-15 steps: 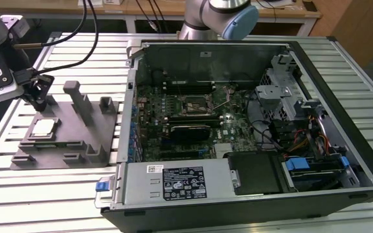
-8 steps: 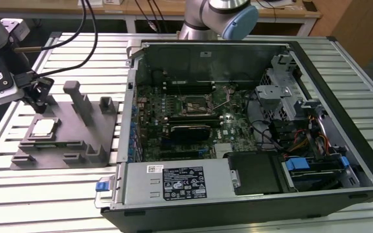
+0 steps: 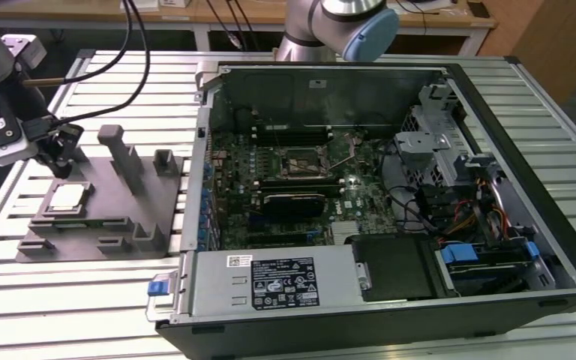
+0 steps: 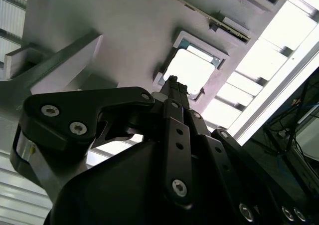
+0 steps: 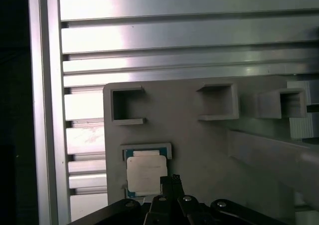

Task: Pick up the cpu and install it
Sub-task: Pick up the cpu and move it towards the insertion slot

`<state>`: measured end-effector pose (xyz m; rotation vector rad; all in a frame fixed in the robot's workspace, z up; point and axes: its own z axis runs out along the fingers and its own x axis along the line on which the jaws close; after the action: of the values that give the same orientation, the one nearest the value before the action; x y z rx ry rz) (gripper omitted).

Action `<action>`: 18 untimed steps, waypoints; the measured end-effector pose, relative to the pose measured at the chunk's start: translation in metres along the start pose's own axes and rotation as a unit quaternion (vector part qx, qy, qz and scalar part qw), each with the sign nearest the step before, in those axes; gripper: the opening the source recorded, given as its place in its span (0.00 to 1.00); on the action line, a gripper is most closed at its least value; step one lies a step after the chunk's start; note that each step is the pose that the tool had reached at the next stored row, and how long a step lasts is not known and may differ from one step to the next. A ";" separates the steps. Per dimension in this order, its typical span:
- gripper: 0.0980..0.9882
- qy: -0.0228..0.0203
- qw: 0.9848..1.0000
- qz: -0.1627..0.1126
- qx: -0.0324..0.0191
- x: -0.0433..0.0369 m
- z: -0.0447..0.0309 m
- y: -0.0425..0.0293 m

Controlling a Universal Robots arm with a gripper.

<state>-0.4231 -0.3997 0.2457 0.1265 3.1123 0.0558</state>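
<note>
Hovering above the grey fixture (image 3: 118,199), the gripper (image 5: 169,179) has its fingers closed narrow together and holds nothing. The cpu (image 5: 144,171) lies flat in a square recess near the fixture's edge on the exterior view's left, just beside the fingertips.

cpu (image 3: 66,196) on fixture (image 3: 110,204), beside computer case (image 3: 318,84)

We see a slatted aluminium surface (image 3: 78,300) made of parallel ribbed profiles. 2 things lie directly on it. A flat grey fixture (image 3: 98,217) with upright blocks sits toward the exterior view's left. An open black computer case (image 3: 368,324) lies on its side toward the exterior view's right, just beside the fixture. In the first wrist view, the fixture's rounded corner rests on the slats.
</note>
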 end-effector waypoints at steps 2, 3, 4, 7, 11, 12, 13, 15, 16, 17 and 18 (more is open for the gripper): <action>0.01 0.000 1.000 0.000 0.000 0.0006 0.0018 -0.0002; 0.01 0.000 1.000 0.000 0.000 0.0010 0.0027 -0.0002; 0.01 0.000 1.000 0.000 0.000 0.0013 0.0036 -0.0003; 0.01 0.000 1.000 0.000 0.000 0.0025 0.0063 -0.0006; 0.01 0.000 1.000 0.000 0.000 0.0042 0.0098 -0.0009; 0.01 0.000 1.000 0.000 0.000 0.0047 0.0107 -0.0010; 0.01 0.000 1.000 0.000 0.000 0.0051 0.0115 -0.0010; 0.01 0.000 1.000 0.000 0.000 0.0059 0.0132 -0.0012; 0.01 0.000 1.000 0.000 0.000 0.0063 0.0140 -0.0013; 0.01 0.000 1.000 0.000 0.000 0.0067 0.0149 -0.0013; 0.01 0.000 1.000 0.000 0.000 0.0071 0.0157 -0.0014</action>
<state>-0.4298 -0.4000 0.2298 0.1266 3.1127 0.0558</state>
